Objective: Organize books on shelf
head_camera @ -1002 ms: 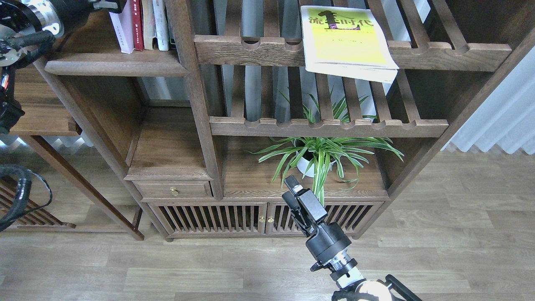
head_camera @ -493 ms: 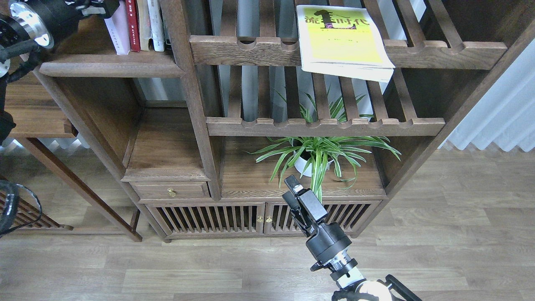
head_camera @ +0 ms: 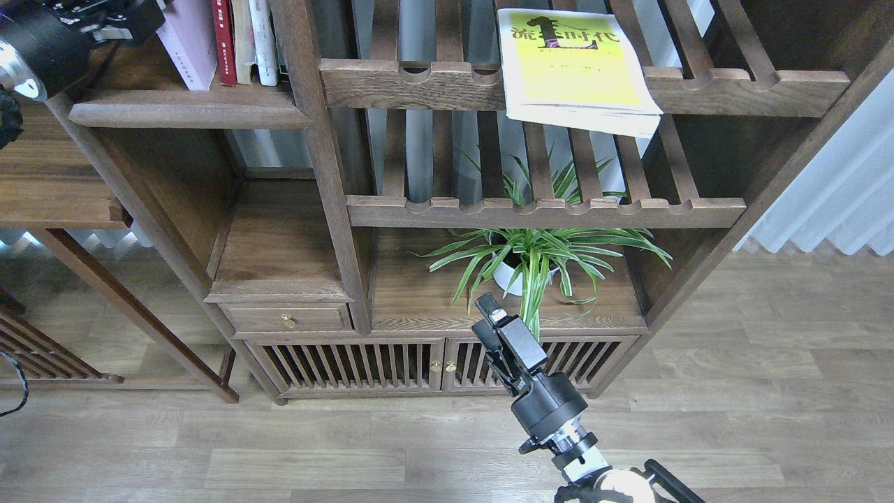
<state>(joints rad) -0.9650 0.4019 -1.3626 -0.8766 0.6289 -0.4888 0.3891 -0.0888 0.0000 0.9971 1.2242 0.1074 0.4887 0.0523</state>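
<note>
Two tools, grip unclear: left tool [head_camera: 133, 15] beside the lavender book [head_camera: 187, 43], right tool [head_camera: 497, 330] fronting the potted plant [head_camera: 532, 260].

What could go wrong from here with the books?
1. The yellow-green book lies flat on the slatted rack with its near edge overhanging the front rail; a bump might tip it off onto the plant.
2. The lavender book leans beside the left gripper; if nudged, it may slide off the shelf.

Spider plant [head_camera: 538, 255] in white pot [head_camera: 508, 276] on lower ledge. Small drawer [head_camera: 288, 318], brass knob [head_camera: 286, 321]. Slatted cabinet doors [head_camera: 391, 363] beneath. Pale curtain [head_camera: 838, 188] right. Wood-plank floor [head_camera: 349, 454].
</note>
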